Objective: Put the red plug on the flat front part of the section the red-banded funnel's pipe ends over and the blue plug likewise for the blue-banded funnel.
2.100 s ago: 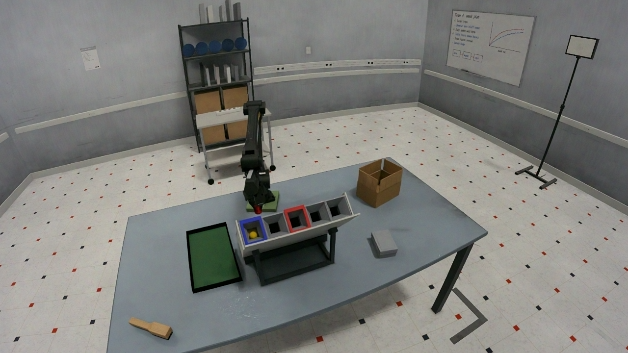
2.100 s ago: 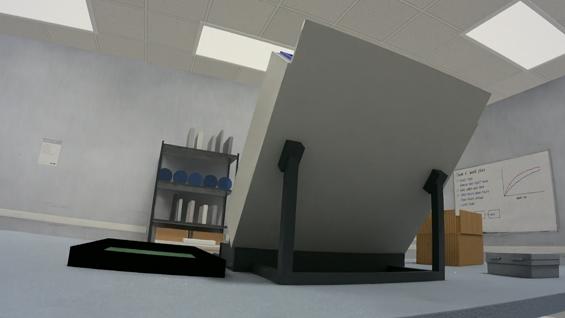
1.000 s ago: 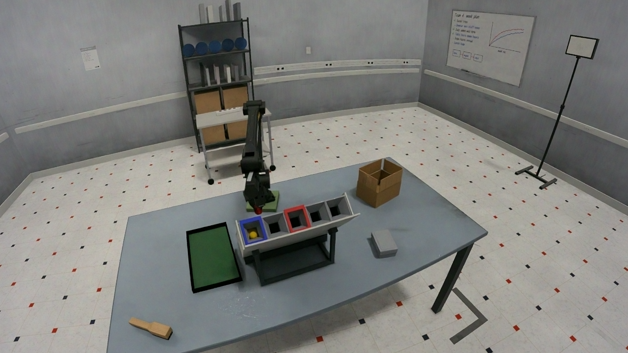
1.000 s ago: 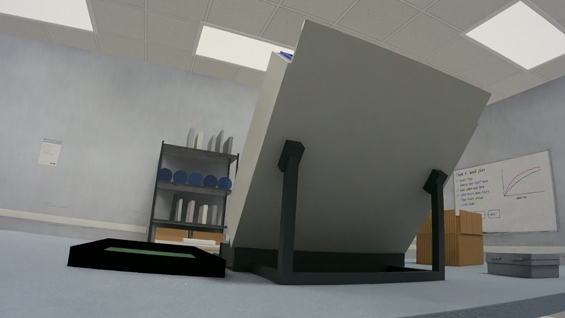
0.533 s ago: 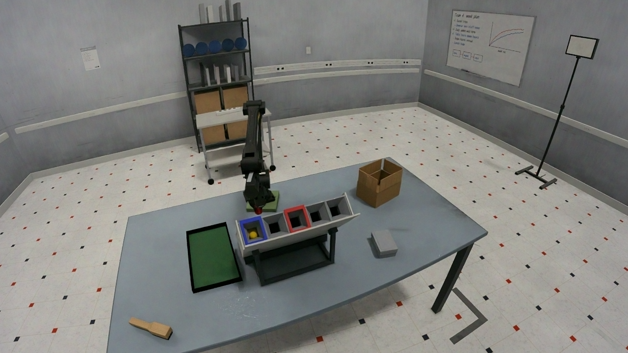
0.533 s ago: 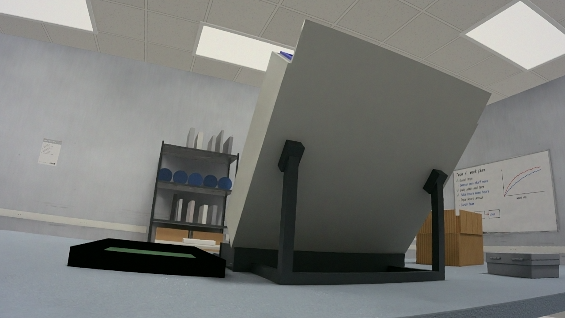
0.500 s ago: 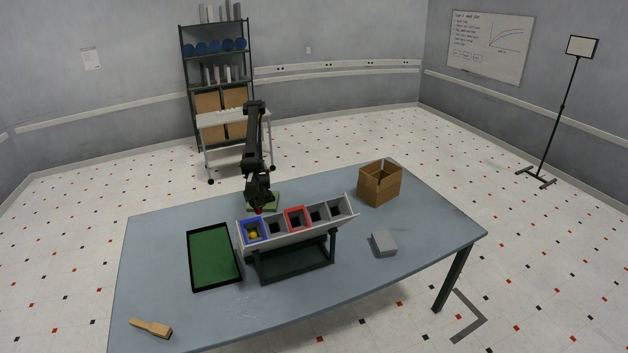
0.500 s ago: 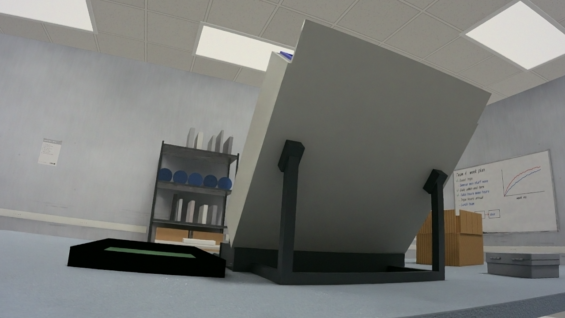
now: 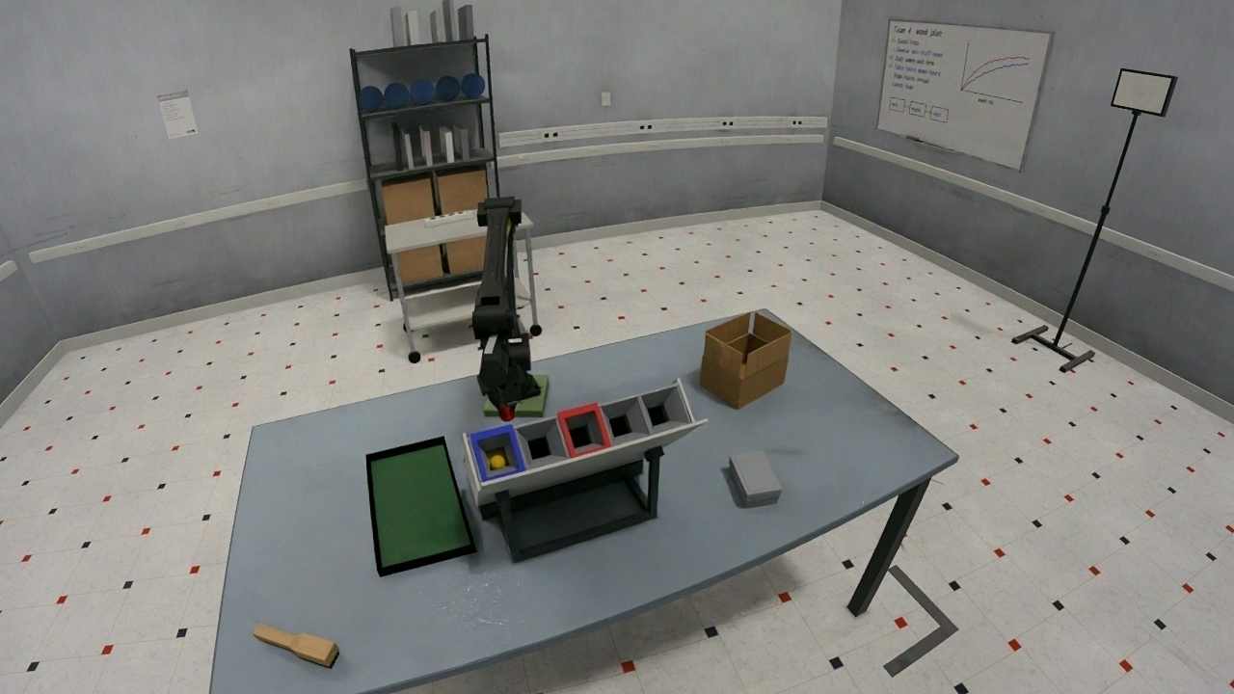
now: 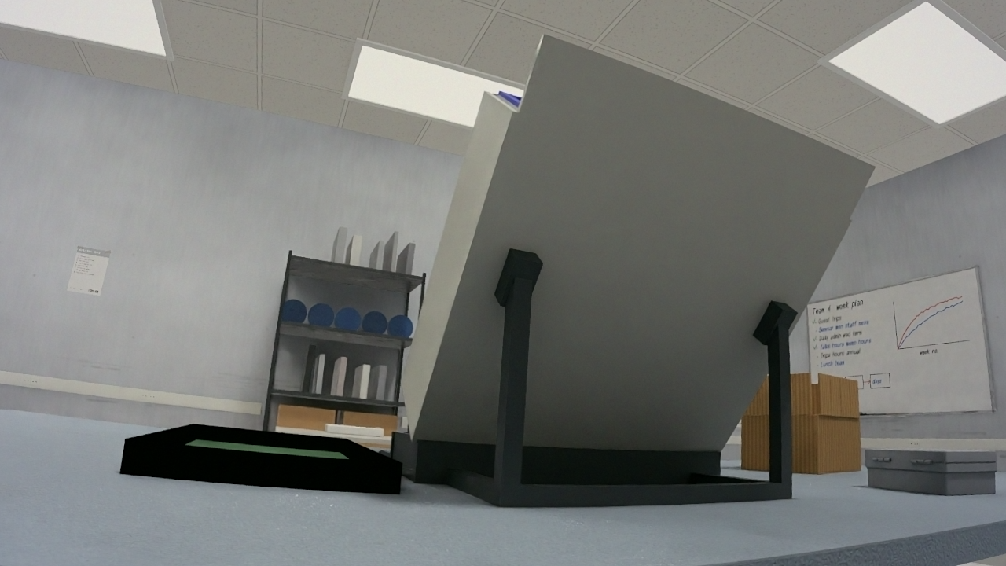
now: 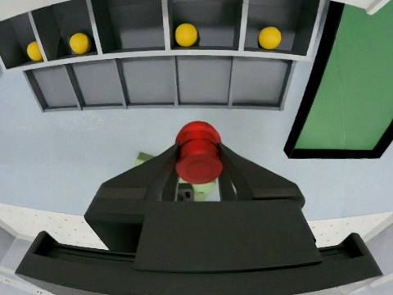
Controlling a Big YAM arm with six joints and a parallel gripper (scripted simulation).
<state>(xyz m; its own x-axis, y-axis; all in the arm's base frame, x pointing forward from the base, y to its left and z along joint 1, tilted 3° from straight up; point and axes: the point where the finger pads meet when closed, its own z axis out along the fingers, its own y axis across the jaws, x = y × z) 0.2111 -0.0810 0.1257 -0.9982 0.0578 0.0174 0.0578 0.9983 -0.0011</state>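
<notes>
My gripper (image 9: 507, 405) (image 11: 198, 149) is shut on the red plug (image 9: 506, 413) (image 11: 199, 169) and holds it above the table, behind the funnel rack. In the wrist view the row of catch sections (image 11: 149, 79) lies just ahead. Several sections hold a yellow marble, such as one (image 11: 186, 34); the middle section has none. Their flat front parts are bare. The blue-banded funnel (image 9: 476, 441) holds a yellow marble (image 9: 496, 462). The red-banded funnel (image 9: 565, 422) stands two places to its right. The blue plug is not in view. The cover (image 10: 633, 281) hides the pipes.
A green marble tray (image 9: 416, 504) (image 10: 260, 457) (image 11: 352, 90) lies left of the rack. A green pad (image 9: 534, 396) (image 11: 142, 158) sits under the gripper. A cardboard box (image 9: 745, 358) (image 10: 809, 422), a grey case (image 9: 755, 478) (image 10: 928, 470) and a wooden brush (image 9: 295, 644) are on the table (image 9: 603, 586).
</notes>
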